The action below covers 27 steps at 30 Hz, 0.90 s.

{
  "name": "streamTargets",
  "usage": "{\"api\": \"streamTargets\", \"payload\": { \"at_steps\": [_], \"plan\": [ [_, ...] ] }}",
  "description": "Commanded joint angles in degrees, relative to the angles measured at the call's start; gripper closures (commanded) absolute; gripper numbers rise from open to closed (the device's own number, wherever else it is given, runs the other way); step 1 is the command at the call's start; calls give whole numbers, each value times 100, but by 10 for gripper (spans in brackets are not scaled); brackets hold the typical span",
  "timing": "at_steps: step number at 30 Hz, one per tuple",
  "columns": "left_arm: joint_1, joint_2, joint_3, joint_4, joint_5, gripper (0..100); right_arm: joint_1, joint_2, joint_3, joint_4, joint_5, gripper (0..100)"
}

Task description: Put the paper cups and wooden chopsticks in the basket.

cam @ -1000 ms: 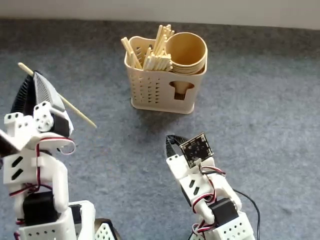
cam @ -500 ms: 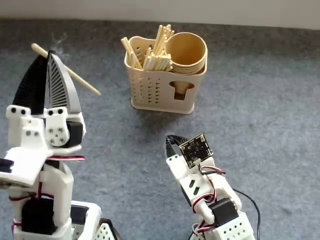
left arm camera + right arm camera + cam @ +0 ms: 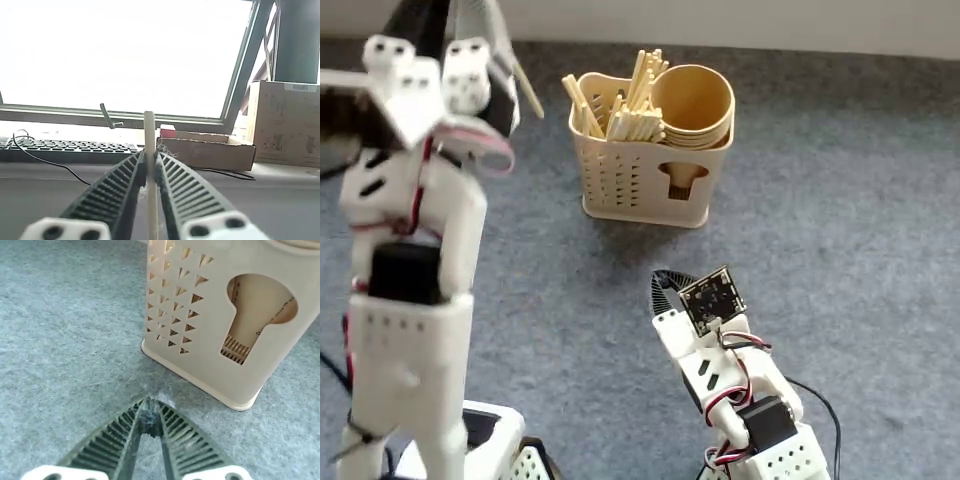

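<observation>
Upper left in the high view, the left end effector (image 3: 150, 162) pinches a chopstick (image 3: 526, 88) high, likely to clear the basket (image 3: 620, 185) rim. The right end effector (image 3: 148, 410) (pressed together, empty) sits idle.

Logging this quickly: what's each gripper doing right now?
Left gripper: shut on a wooden chopstick.
Right gripper: shut, holding nothing.

High view's top edge cuts off your left gripper (image 3: 150, 159) | its chopstick (image 3: 527, 90) mostly hidden behind it

Cups (image 3: 692, 100) (and chopsticks (image 3: 628, 115)) in basket (image 3: 620, 188)
</observation>
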Motion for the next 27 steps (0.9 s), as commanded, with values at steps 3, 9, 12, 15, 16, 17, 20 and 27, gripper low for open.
{"api": "streamTargets", "payload": {
  "at_steps": [3, 9, 12, 15, 16, 17, 20, 27],
  "plan": [
    [356, 1701, -1930, 484, 0, 993, 66, -66, -13, -127, 79, 992],
    [470, 2598, -2659, 545, 9, 993, 66, -66, 75, -127, 88, 992],
    [470, 2862, -2774, 545, 325, 993, 66, -66, 75, -127, 88, 992],
    [435, 3055, -2774, 545, 519, 993, 66, -66, 75, -127, 97, 992],
    [435, 3099, -2774, 545, 536, 993, 66, -66, 75, -127, 97, 992],
    [435, 3143, -2756, 545, 545, 993, 66, -66, 75, -127, 97, 992],
    [435, 3240, -2730, 642, 545, 993, 66, -66, 84, -127, 97, 992],
    [470, 3248, -2782, 1890, 519, 909, 66, -66, 92, -127, 167, 992]
  ]
}}
